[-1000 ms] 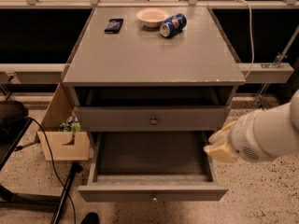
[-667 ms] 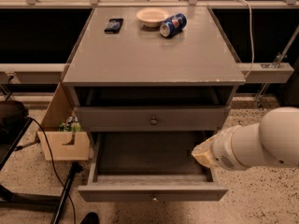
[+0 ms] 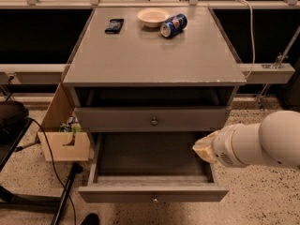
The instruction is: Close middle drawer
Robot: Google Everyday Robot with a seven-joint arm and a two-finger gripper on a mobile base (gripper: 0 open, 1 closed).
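Observation:
The grey cabinet (image 3: 150, 55) has its uppermost drawer (image 3: 153, 121) nearly shut, its round knob showing. Below it the middle drawer (image 3: 152, 193) is pulled far out; its inside is empty and its front with a small knob faces me. The lowest drawer is hidden beneath it. My gripper (image 3: 202, 147), a yellowish tip on a thick white arm (image 3: 262, 144), reaches in from the right. It sits at the right side wall of the middle drawer, behind the drawer's front.
A black phone (image 3: 114, 25), a white bowl (image 3: 152, 17) and a blue can (image 3: 174, 25) lie on the cabinet top. A wooden box (image 3: 65, 144) stands on the floor at the left, with a black cable and stand (image 3: 63, 191) beside it. A shelf rail (image 3: 267, 73) runs behind.
My arm has swung left and a little down, bringing the gripper from beside the cabinet to the middle drawer's right wall. The drawer has not moved.

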